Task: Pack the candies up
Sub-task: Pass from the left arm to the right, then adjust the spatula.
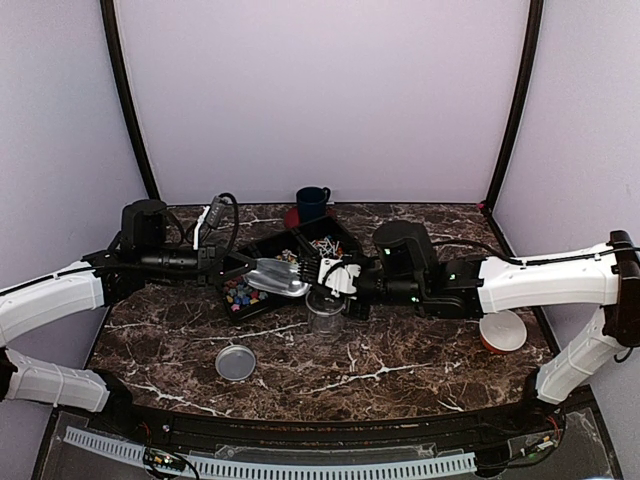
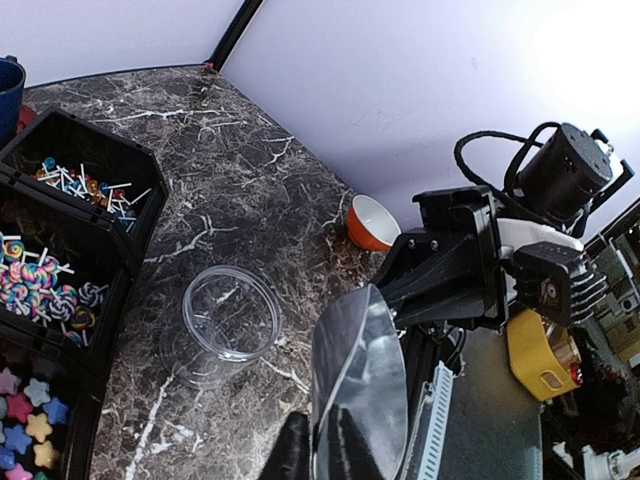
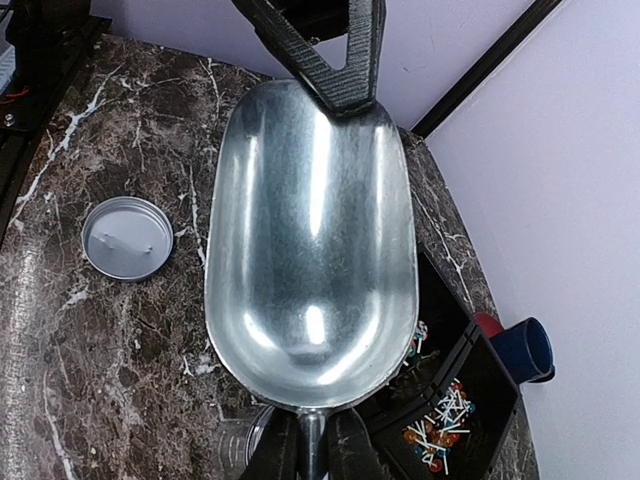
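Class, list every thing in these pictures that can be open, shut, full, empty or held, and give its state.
scoop: empty, gripped at both ends
left gripper: shut on the scoop's front rim
right gripper: shut on the scoop's handle
jar: upright, open, empty
lid: off, lying apart from the jar
tray: compartments holding candies
bowl: upright, empty

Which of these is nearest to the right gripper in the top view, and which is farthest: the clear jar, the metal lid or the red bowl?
1. The clear jar, just in front of the right gripper, toward the arms' bases.
2. The metal lid, off to the left, nearer the front edge.
3. The red bowl, far right, under the right arm.
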